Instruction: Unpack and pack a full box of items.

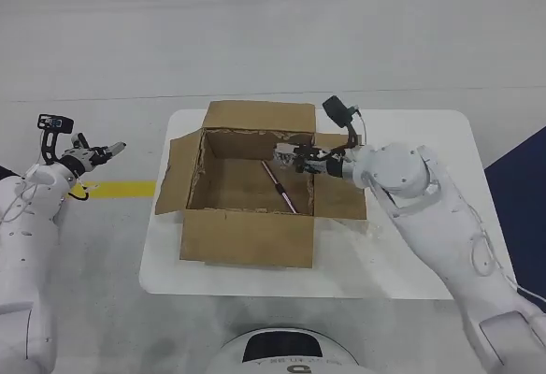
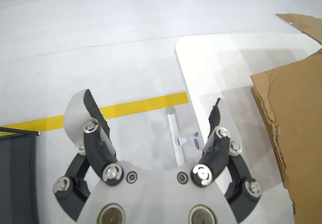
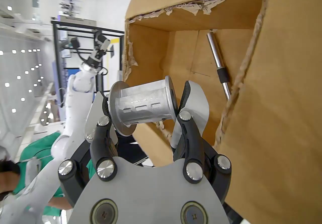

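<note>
Far left of top view: I see left gripper [image 1: 105,152] off table [image 1: 413,140], over floor, fingers spread wide, nothing between them. Centre: open box [image 1: 245,238] on table, flaps out. Rod [image 1: 282,187] lies diagonally on its bottom. Right of centre: right gripper [image 1: 296,157] over box's upper right corner, clamped on metal spool [image 3: 144,106], flanges against pads.
</note>
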`<action>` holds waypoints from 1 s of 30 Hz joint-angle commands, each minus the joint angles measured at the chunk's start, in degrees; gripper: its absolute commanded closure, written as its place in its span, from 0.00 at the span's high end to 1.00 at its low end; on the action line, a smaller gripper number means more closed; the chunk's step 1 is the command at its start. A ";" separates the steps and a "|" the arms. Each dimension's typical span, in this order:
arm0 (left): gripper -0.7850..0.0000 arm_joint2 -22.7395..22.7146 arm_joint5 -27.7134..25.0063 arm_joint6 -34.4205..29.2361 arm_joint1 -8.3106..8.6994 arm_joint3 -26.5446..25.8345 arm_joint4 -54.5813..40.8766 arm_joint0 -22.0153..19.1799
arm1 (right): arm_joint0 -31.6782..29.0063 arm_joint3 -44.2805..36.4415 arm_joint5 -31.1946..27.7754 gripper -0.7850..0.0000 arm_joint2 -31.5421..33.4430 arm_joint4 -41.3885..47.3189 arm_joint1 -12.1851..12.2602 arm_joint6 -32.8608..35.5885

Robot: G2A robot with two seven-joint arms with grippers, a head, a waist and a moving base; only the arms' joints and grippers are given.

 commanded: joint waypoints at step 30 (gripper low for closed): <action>1.00 0.00 0.00 0.00 0.00 0.00 0.00 0.00 | 15.16 15.72 7.33 1.00 -22.22 -8.46 -14.72 -6.76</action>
